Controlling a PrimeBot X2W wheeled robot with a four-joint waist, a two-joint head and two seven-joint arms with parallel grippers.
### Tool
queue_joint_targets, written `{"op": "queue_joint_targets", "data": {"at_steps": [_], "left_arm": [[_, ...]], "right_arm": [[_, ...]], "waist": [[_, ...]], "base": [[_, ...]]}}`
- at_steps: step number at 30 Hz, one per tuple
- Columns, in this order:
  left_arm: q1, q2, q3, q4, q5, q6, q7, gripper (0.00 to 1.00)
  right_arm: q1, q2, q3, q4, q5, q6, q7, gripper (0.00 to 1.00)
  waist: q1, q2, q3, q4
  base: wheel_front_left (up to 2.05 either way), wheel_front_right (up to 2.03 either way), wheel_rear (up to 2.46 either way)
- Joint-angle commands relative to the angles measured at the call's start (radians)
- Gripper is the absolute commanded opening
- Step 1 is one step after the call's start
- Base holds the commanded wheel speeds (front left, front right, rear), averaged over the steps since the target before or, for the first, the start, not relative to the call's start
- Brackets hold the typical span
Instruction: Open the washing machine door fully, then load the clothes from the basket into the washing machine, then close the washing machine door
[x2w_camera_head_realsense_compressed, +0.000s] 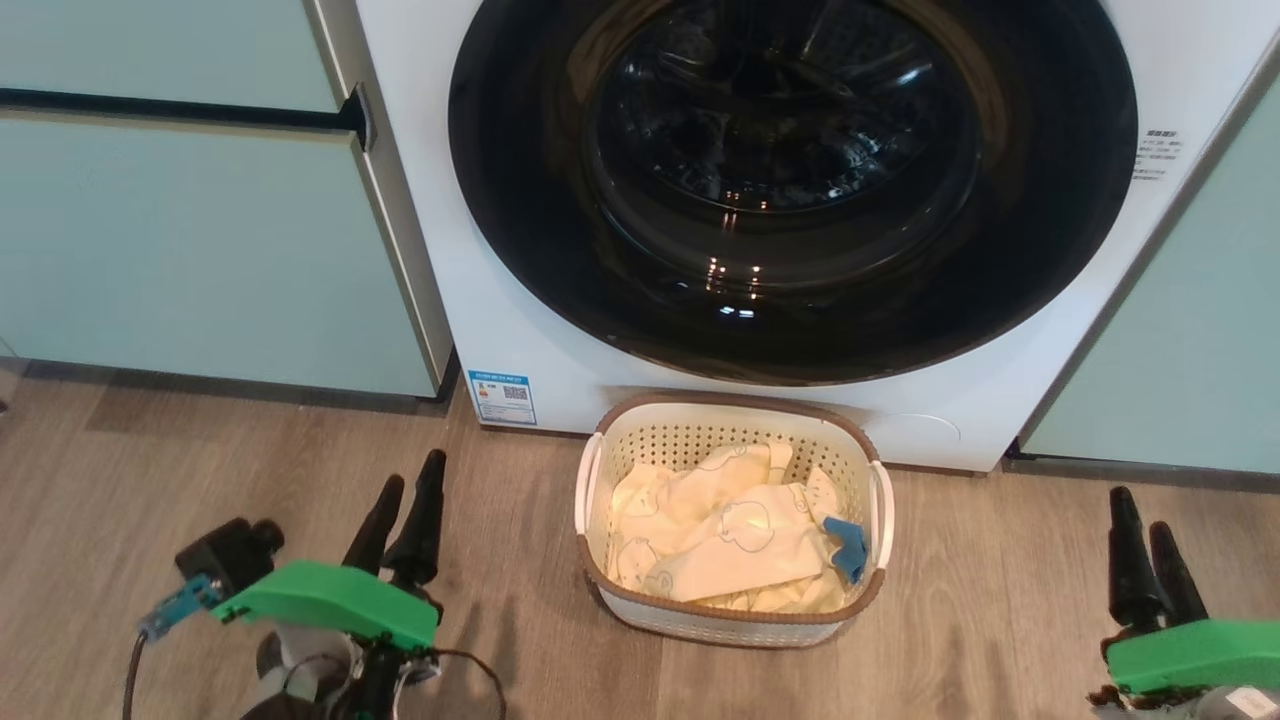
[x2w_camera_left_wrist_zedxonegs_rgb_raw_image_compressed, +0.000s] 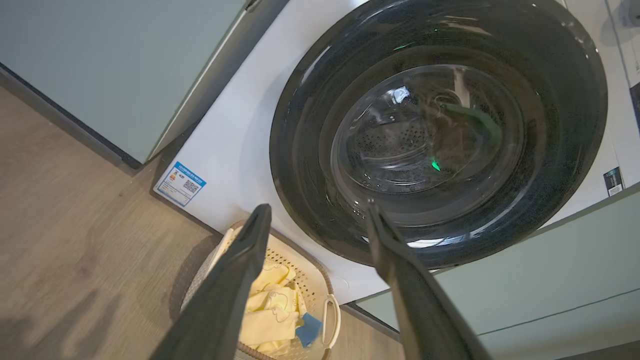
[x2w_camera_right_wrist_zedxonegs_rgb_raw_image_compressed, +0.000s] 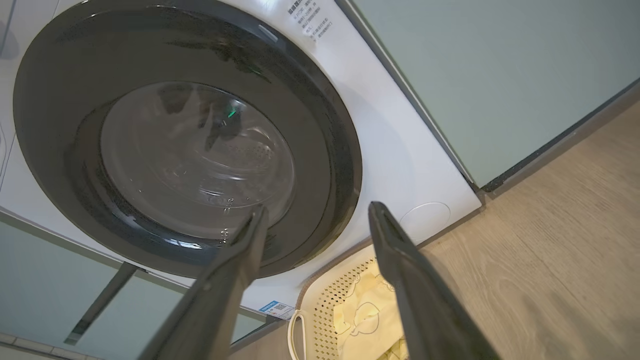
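Grey-brown wood-grain floor (x2w_camera_head_realsense_compressed: 150, 470), pale-green cabinets (x2w_camera_head_realsense_compressed: 200, 250), washing machine door (x2w_camera_head_realsense_compressed: 790, 180) shut, basket (x2w_camera_head_realsense_compressed: 690, 438) of clothes (x2w_camera_head_realsense_compressed: 730, 545), left fingers (x2w_camera_left_wrist_zedxonegs_rgb_raw_image_compressed: 240, 270) spread, right fingers (x2w_camera_right_wrist_zedxonegs_rgb_raw_image_compressed: 395, 250) spread

My head camera looks down from in front of the washing machine door (x2w_camera_head_realsense_compressed: 790, 180), fairly close. My left wrist camera faces it from its lower left and my right wrist camera from its lower right; all three share that door and the basket (x2w_camera_head_realsense_compressed: 735, 400) below it
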Motion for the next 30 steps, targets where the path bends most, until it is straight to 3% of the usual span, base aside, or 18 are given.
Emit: {"op": "queue_joint_targets", "data": {"at_steps": [1,30], "left_arm": [[-0.066,0.017,0.017,-0.040,0.037,-0.002,-0.013,1.00],[-0.127,0.022,0.001,-0.058,0.439,0.007,-0.095,1.00]], "right_arm": [[-0.062,-0.020,0.017,-0.045,-0.038,0.002,-0.017,1.00],[-0.091,-0.028,0.038,-0.065,-0.471,0.003,-0.099,1.00]], "waist": [[0.0000,0.0000,0.000,0.001],[0.0000,0.0000,-0.001,0.003]], "base": [[0.00,0.00,0.00],[0.00,0.00,0.00]]}}
